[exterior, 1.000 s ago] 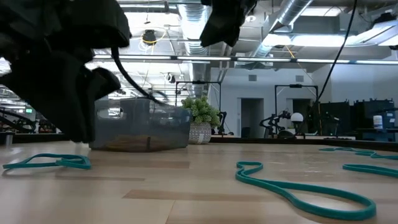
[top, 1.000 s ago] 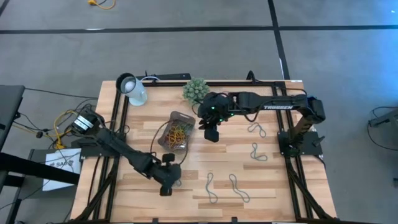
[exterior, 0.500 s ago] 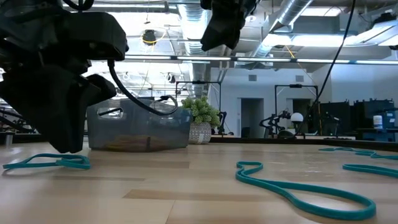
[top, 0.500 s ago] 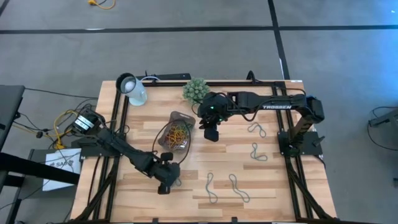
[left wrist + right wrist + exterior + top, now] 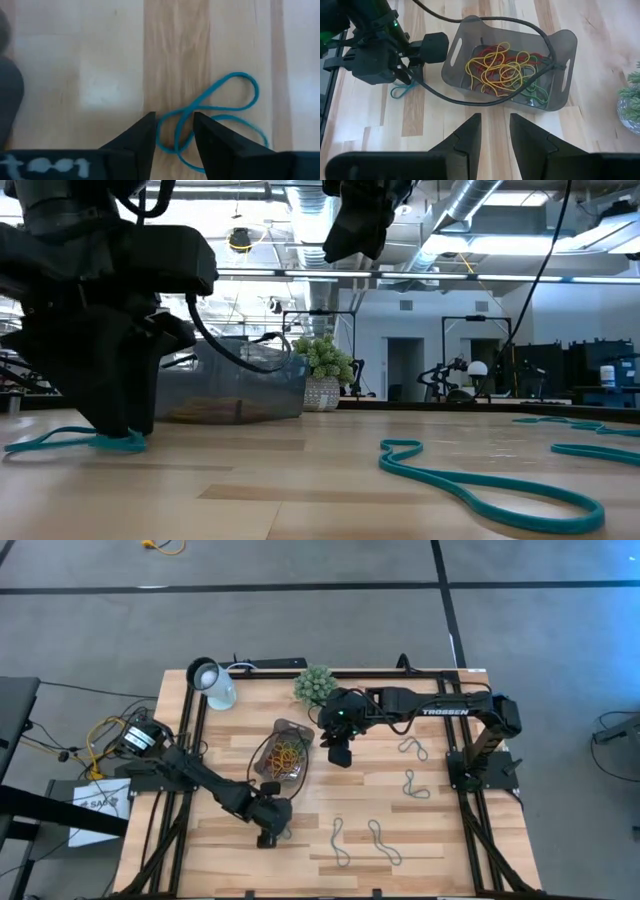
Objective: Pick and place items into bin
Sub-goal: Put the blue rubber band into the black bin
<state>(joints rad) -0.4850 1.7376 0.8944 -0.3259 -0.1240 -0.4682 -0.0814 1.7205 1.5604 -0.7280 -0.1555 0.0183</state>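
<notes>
Table (image 5: 430,840): 1, light wood planks, dark frame.
Arms: 2. Left arm reaches in from table's left edge; right arm stretches from its base at the right edge toward centre.
Bin (image 5: 283,753): 1, smoky tray, centre-left of table, long axis tilted off the table edges, slot handles at its short ends. Holds a tangled heap of bands (image 5: 502,67), red, yellow, orange, green; too knotted to count.
Plant ball (image 5: 313,685): 1, at far edge. Lamp head (image 5: 205,674): 1, far left corner.
Left gripper (image 5: 174,134): low at the table, near side of bin, fingers apart, straddling 1 teal band (image 5: 220,115) lying flat in a twisted figure-8.
Right gripper (image 5: 495,131): hovers beside bin, fingers parted, nothing between.
Loose teal bands: 4 more, right half of table (image 5: 412,783).
</notes>
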